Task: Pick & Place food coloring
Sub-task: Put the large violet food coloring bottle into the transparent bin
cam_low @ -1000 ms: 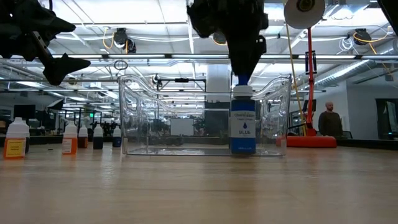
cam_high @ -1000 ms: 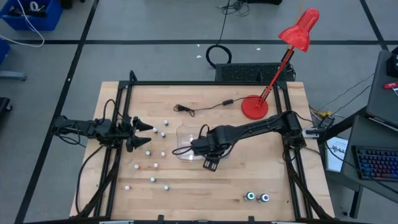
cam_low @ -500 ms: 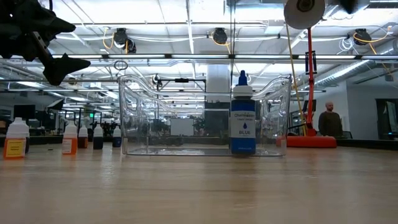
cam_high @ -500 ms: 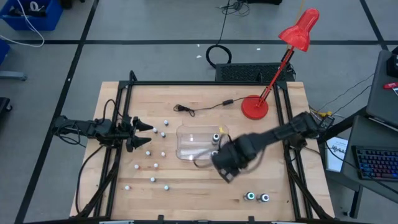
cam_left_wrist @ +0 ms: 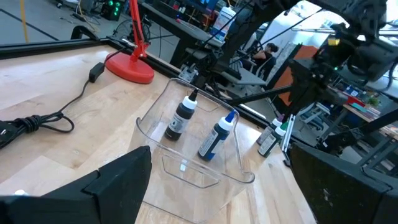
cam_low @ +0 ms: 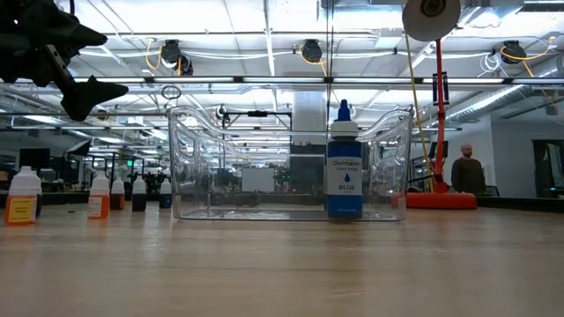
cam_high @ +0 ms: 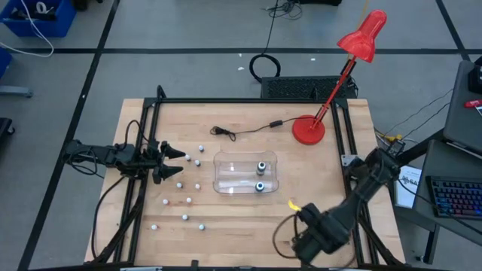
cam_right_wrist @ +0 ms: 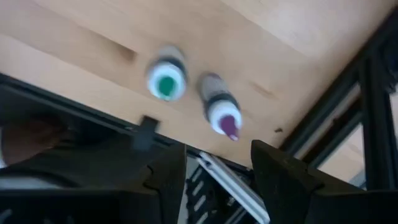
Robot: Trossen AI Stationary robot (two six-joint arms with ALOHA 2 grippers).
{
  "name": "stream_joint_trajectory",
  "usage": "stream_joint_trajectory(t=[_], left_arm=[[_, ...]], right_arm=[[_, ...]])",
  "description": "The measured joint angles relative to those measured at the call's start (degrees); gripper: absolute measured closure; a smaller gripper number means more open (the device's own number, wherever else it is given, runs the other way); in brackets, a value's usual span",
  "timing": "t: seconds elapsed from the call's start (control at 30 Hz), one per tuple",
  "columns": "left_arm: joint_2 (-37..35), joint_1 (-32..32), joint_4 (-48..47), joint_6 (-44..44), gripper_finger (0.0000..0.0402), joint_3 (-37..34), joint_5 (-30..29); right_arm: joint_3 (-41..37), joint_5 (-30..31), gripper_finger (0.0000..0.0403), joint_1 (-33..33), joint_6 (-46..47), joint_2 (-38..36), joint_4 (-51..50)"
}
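A clear tub (cam_high: 235, 175) stands mid-table with two food coloring bottles upright in it, a dark one (cam_left_wrist: 181, 118) and a blue one (cam_low: 345, 167). Several more small bottles (cam_high: 188, 200) stand scattered on the table's left part. Near the front right edge stand two more, one green-tipped (cam_right_wrist: 165, 81) and one purple-tipped (cam_right_wrist: 222, 112). My right gripper (cam_right_wrist: 217, 152) hovers above these two, pointing down, open and empty; in the high view it (cam_high: 309, 239) hides them. My left gripper (cam_high: 183, 165) waits at the left, level, open, empty.
A red desk lamp (cam_high: 309, 129) stands at the far right, its black cord (cam_high: 248, 129) trailing across the far part of the table. A black frame (cam_high: 248, 101) rims the table. Bare wood lies between the tub and the near edge.
My right gripper has risen off the tip of the blue bottle, which stays upright in the tub. It has swung toward the table's near right corner, rolling about its own axis, and now hangs over the two bottles there.
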Motion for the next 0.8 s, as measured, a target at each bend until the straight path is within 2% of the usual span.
stream_joint_trajectory(t=[0.23,0.5,0.8], left_arm=[[0.0,0.0,0.0,0.0,0.0023,0.0,0.0],[0.0,0.0,0.0,0.0,0.0023,0.0,0.0],[0.0,0.0,0.0,0.0,0.0023,0.0,0.0]], right_arm=[[-6.3,-0.1,0.0234,3.4,2.3,0.0,3.8],[-13.1,0.1,0.0234,3.8,2.1,0.0,10.5],[-16.7,-0.1,0.0234,3.8,0.8,0.0,13.7]])
